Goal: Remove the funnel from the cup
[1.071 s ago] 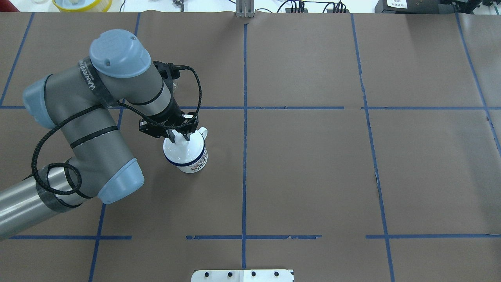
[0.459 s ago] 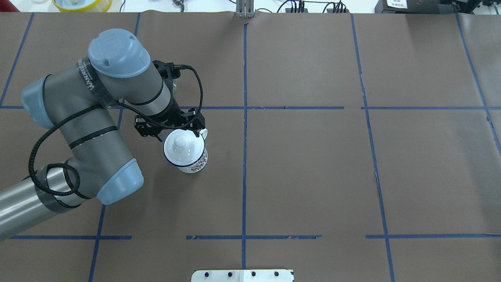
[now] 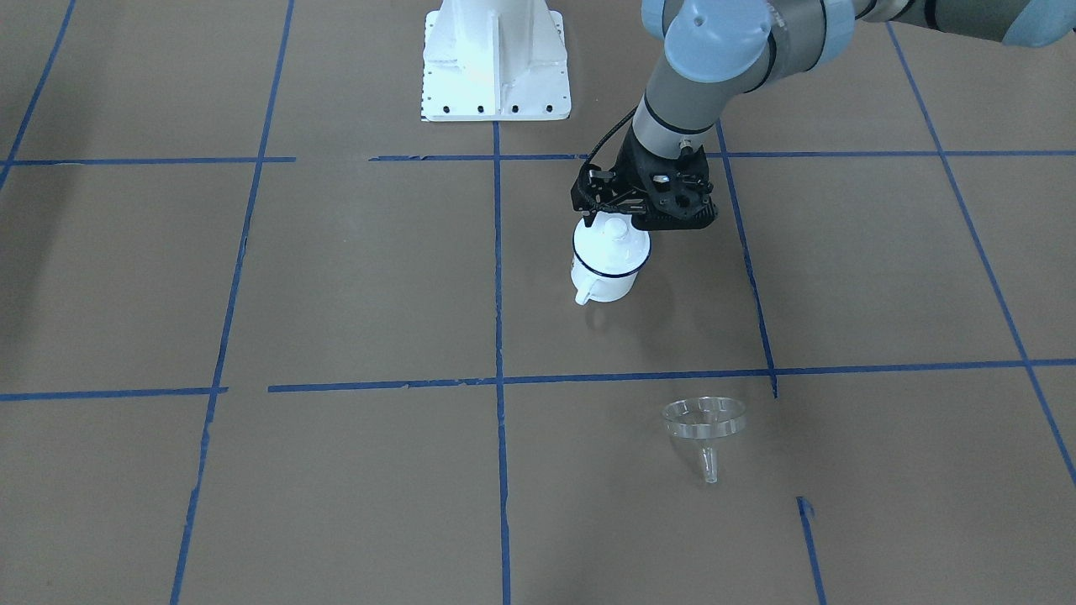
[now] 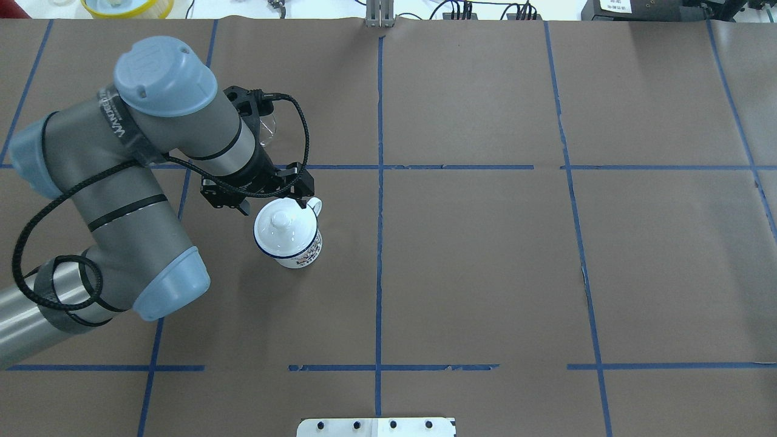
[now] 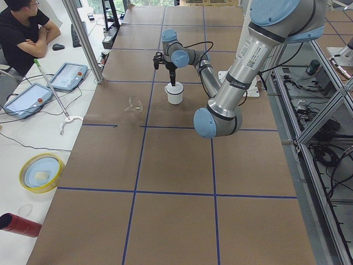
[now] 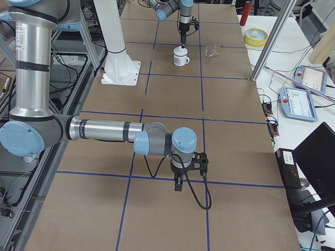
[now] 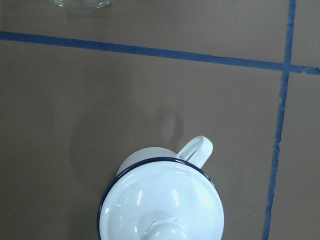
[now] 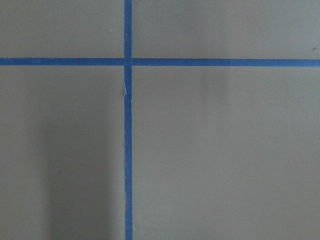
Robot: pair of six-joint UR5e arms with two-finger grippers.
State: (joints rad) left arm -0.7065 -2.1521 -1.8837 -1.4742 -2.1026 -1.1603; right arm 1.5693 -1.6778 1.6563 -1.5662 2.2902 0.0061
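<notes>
The white cup (image 4: 301,255) with a dark blue rim stands left of the table's middle, and a white domed lid (image 4: 282,227) with a knob sits on it. The clear funnel (image 3: 704,427) lies on its side on the table, apart from the cup and further from the robot. In the overhead view only its edge (image 4: 268,127) shows behind the arm. My left gripper (image 4: 272,203) hangs open and empty just above the lid's far edge. The left wrist view shows lid (image 7: 160,205) and cup handle (image 7: 197,150). My right gripper (image 6: 179,185) hovers low over bare table; it is open and empty.
The robot's white base (image 3: 496,59) stands at the near table edge. A yellow bowl (image 4: 127,6) sits off the far left corner. An operator (image 5: 22,33) and tablets (image 5: 69,74) are beyond the table. Blue tape lines (image 8: 128,150) mark the brown surface.
My left gripper was shut on the lid's knob, has let go and opened, and has risen. The lid stays on the cup.
</notes>
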